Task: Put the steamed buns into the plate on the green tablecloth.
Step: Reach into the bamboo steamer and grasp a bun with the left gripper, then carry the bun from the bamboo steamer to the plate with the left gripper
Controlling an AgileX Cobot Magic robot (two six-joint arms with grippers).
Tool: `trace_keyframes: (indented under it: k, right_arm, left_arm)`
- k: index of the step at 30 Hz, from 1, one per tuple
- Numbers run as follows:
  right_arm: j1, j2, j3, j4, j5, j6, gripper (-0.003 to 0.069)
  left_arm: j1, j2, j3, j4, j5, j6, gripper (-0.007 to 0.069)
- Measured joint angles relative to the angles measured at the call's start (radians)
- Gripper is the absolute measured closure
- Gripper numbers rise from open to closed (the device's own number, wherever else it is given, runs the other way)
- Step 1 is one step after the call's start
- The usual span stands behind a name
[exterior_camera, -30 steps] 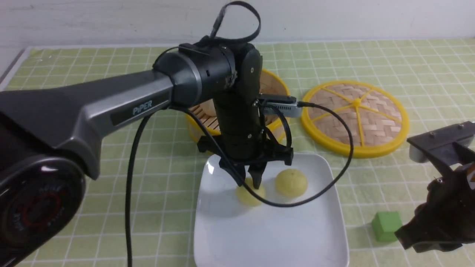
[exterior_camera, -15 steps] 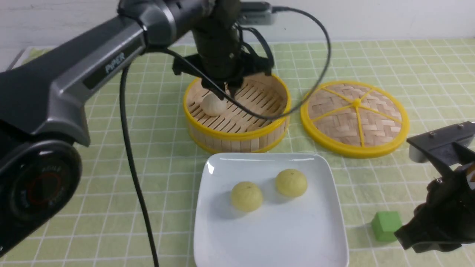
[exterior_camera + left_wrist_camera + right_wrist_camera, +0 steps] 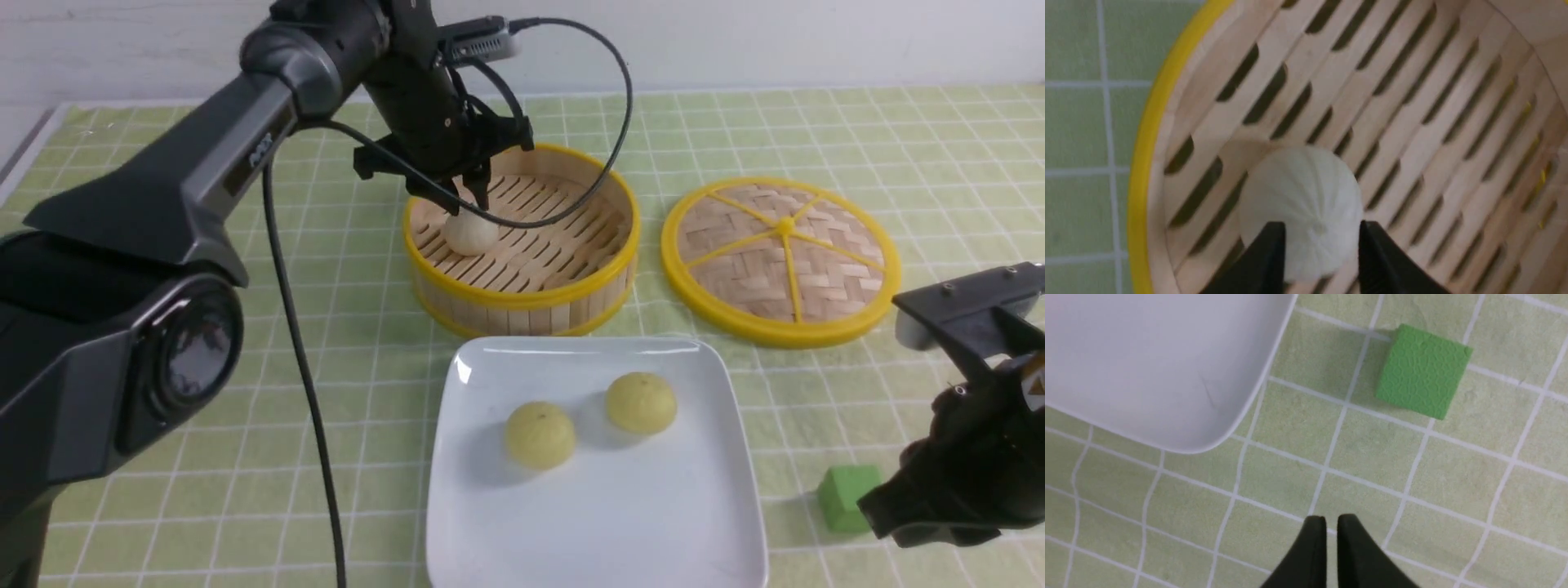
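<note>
Two pale yellow steamed buns point(image 3: 540, 434) point(image 3: 641, 402) lie in the white square plate point(image 3: 604, 539) on the green tablecloth point(image 3: 816, 131). A greyish-beige bun point(image 3: 471, 233) point(image 3: 1300, 204) rests on the slatted floor of the bamboo steamer point(image 3: 522, 298). My left gripper point(image 3: 467, 196) point(image 3: 1319, 223) hovers just over this bun, open, one finger to each side of its top. My right gripper point(image 3: 1331, 517) is low at the right near the plate's corner point(image 3: 1147, 367), shut, with nothing between its fingers.
The steamer's woven lid point(image 3: 782, 257) lies flat to the right of the steamer. A green cube point(image 3: 845, 498) point(image 3: 1423, 371) sits on the cloth between the plate and my right arm point(image 3: 971, 457). The left arm's cable point(image 3: 302, 392) hangs down to the plate's left.
My left gripper left a yellow bun on the plate, rose and swung back over the steamer, and now sits lower over the greyish bun. The right arm has barely shifted.
</note>
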Motion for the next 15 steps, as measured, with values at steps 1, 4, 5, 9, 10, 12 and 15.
trace_keyframes:
  k: [1, 4, 5, 9, 10, 12, 15]
  right_arm:
    - [0.000, 0.000, 0.000, 0.015, -0.006, 0.000, 0.0594]
    - [0.000, 0.000, 0.000, 0.027, -0.011, -0.002, 0.0594]
    - [0.000, 0.000, 0.000, 0.029, -0.012, -0.002, 0.0592]
    - [0.000, 0.000, 0.000, 0.030, -0.013, -0.002, 0.0588]
    - [0.000, 0.000, 0.000, 0.030, -0.013, -0.002, 0.0585]
    - [0.000, 0.000, 0.000, 0.030, -0.013, -0.003, 0.0582]
    - [0.000, 0.000, 0.000, 0.032, -0.013, -0.010, 0.0578]
  left_arm:
    - [0.001, 0.015, 0.000, 0.017, -0.024, 0.000, 0.0246]
    - [0.001, 0.034, 0.000, 0.030, -0.037, 0.000, 0.0201]
    - [0.001, 0.046, 0.000, 0.034, -0.039, 0.001, 0.0199]
    - [0.001, 0.062, 0.000, 0.036, -0.038, 0.001, 0.0298]
    - [0.001, 0.058, -0.003, 0.036, -0.024, 0.001, 0.0428]
    - [0.001, 0.048, -0.014, 0.036, 0.004, 0.008, 0.0534]
    - [0.001, -0.005, -0.072, 0.025, 0.101, 0.040, 0.0595]
